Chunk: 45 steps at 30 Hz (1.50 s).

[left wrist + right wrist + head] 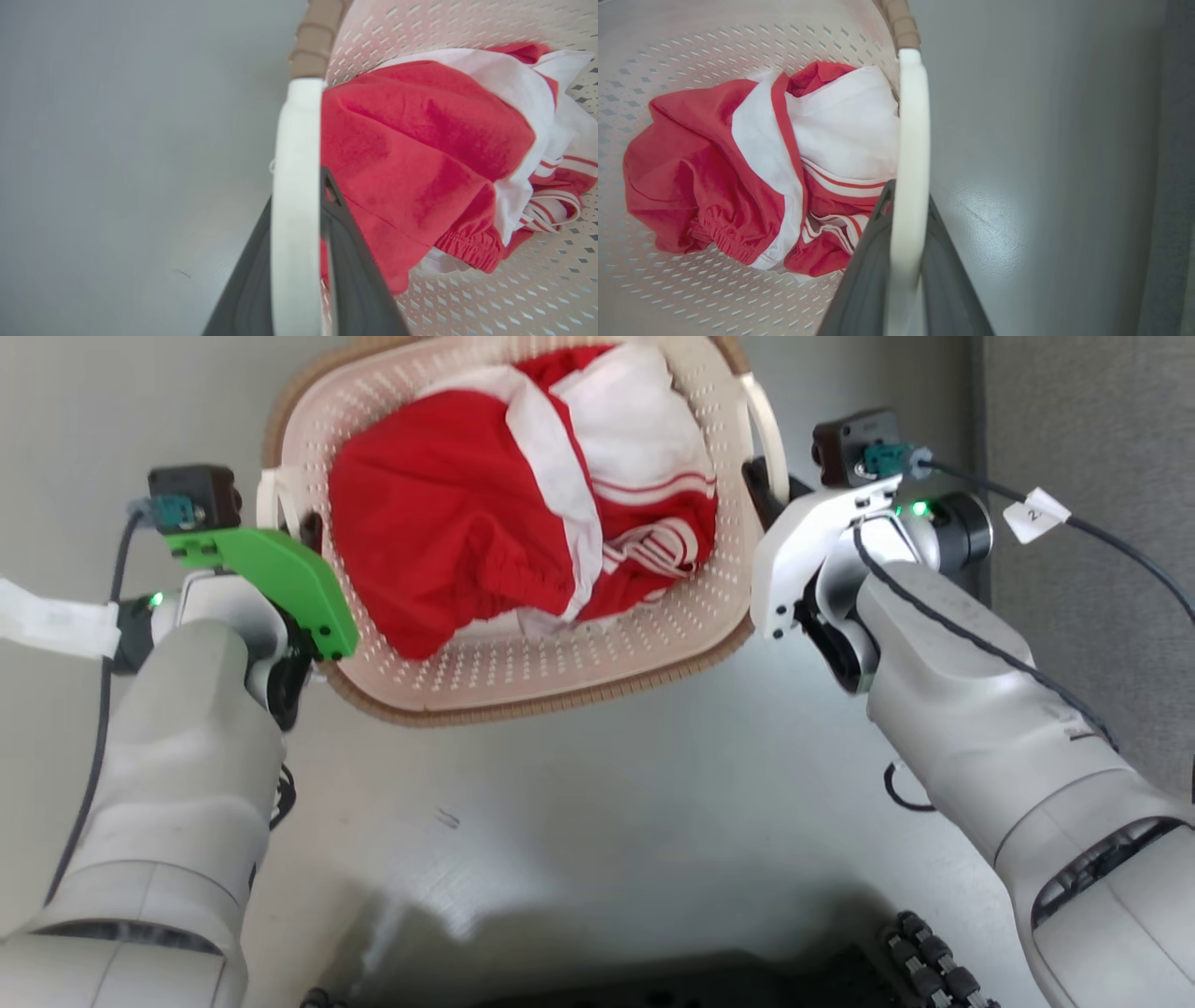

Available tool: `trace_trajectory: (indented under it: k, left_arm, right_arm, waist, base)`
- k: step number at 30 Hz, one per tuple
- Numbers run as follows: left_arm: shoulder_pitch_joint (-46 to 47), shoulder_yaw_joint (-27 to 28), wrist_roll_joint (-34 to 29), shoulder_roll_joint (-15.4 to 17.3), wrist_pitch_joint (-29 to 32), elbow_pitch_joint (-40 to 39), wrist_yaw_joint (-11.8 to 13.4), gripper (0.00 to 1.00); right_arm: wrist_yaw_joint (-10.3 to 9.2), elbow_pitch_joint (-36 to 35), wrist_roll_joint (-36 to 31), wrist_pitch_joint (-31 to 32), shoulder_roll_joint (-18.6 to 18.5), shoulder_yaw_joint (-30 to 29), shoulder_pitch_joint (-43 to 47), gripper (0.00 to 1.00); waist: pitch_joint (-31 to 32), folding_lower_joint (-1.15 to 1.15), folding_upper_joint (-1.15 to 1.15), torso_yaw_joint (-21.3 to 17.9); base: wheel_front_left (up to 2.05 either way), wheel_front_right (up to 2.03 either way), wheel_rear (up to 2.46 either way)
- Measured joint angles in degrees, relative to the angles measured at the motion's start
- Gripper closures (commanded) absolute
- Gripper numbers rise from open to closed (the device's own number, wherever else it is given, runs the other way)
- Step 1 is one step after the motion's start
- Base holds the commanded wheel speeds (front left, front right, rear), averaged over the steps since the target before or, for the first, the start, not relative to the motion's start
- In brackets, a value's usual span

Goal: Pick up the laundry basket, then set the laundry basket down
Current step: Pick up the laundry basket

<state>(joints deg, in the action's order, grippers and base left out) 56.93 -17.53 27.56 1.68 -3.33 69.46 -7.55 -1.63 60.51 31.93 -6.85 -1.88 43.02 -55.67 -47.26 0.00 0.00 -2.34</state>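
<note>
Grey floor (597,803), darker strip (1083,429) at right; basket (523,672) holds red-white clothes (485,523); left hand (299,196) grasps the basket's left handle (296,140); right hand (909,196) grasps its right handle (913,130).

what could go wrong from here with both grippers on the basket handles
1. The left gripper pinches just the thin left handle, and the right gripper just the right handle. Either handle might slip out of the grip.
2. If the arms move unevenly, the laundry basket may tilt, and the heaped clothing could spill over the rim.
</note>
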Motion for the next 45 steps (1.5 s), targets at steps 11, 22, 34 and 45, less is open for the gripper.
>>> trace_trajectory:
  k: [11,22,34,45]
  left_arm:
    - [-5.68,-0.47,0.51,-1.30,-0.85,2.31,-0.07,1.00]
    - [-12.49,-0.91,2.52,-2.54,-0.13,3.39,-0.31,1.00]
    - [-18.22,-1.21,4.03,-3.01,4.21,4.02,-0.34,1.00]
    - [-21.35,-1.21,4.97,-3.16,8.50,4.24,-0.35,1.00]
  right_arm:
    - [1.12,3.23,3.18,-0.51,0.87,0.46,6.21,1.00]
    - [2.29,5.23,5.95,-0.35,1.20,0.83,12.40,1.00]
    - [4.35,7.17,8.64,3.94,1.67,1.48,17.81,1.00]
    - [5.67,7.99,11.00,8.01,1.77,1.77,21.08,1.00]
  waist:
    - [8.08,0.00,0.00,-0.25]
    - [15.79,0.00,0.00,-0.10]
    - [24.54,0.00,0.00,0.26]
    - [31.42,0.00,0.00,-0.03]
  base:
    - [0.00,0.00,0.00]
    - [0.00,0.00,0.00]
    - [0.00,0.00,0.00]
    - [0.00,0.00,0.00]
